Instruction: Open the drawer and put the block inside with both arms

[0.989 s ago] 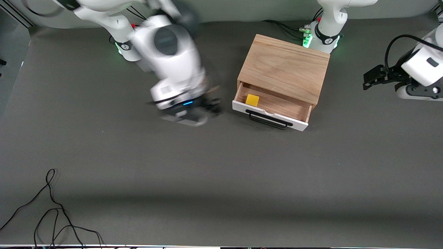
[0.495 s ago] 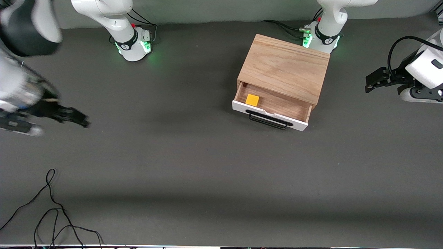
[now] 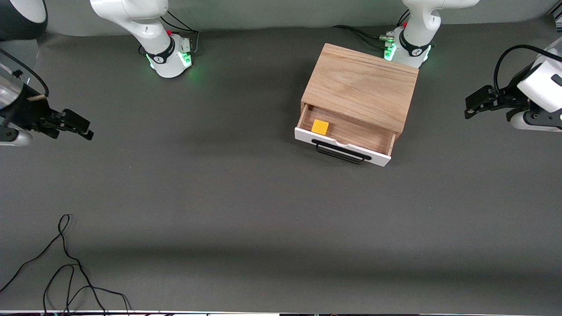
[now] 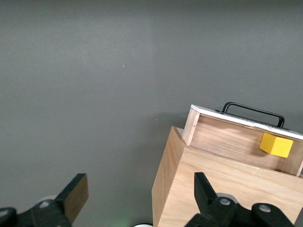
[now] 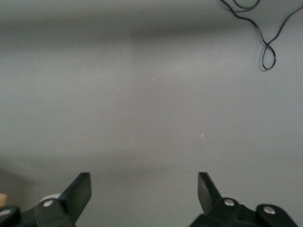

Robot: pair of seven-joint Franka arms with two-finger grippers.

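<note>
The oak cabinet (image 3: 362, 85) stands near the left arm's base. Its white-fronted drawer (image 3: 342, 147) with a black wire handle (image 3: 340, 152) is pulled open. The yellow block (image 3: 320, 127) lies inside the drawer at the end toward the right arm; it also shows in the left wrist view (image 4: 276, 144). My left gripper (image 3: 474, 103) is open and empty over the table at the left arm's end, apart from the cabinet. My right gripper (image 3: 77, 126) is open and empty over bare table at the right arm's end; in the right wrist view (image 5: 142, 191) only mat lies under it.
A loose black cable (image 3: 66, 267) lies on the dark mat near the front camera at the right arm's end; it also shows in the right wrist view (image 5: 262, 38). The arms' green-lit bases (image 3: 169, 57) stand along the table's back edge.
My right arm has swung away from beside the drawer to the right arm's end of the table. The left gripper has barely shifted. Drawer and block have not moved.
</note>
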